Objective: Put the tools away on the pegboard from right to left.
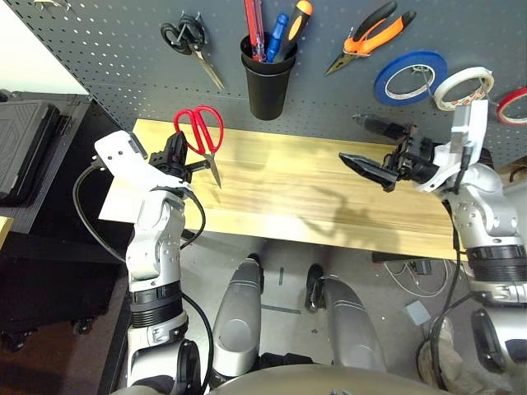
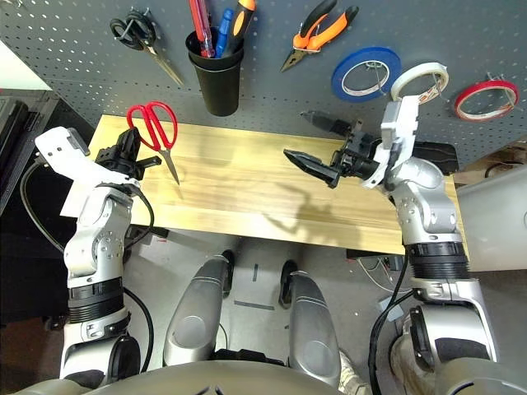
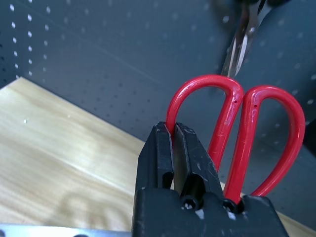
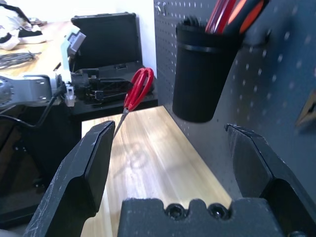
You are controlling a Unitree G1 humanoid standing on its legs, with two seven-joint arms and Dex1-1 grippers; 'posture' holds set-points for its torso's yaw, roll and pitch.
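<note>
The left claw, at the left of the frame, is clamped on one red handle loop of the red-handled scissors, held above the tabletop with blades pointing down. The right claw, at centre right, gapes wide and holds nothing. Across the top, the pegboard carries the pliers, the red tape ring and a black cup holding the red-handled screwdriver.

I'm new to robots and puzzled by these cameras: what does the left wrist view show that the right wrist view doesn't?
Only the left wrist view shows close up the left gripper's fingers pinched on one red handle loop of the red-handled scissors. Only the right wrist view shows the black cup and the right gripper, fingers spread wide. Both show the scissors, the wooden table and the pegboard.
</note>
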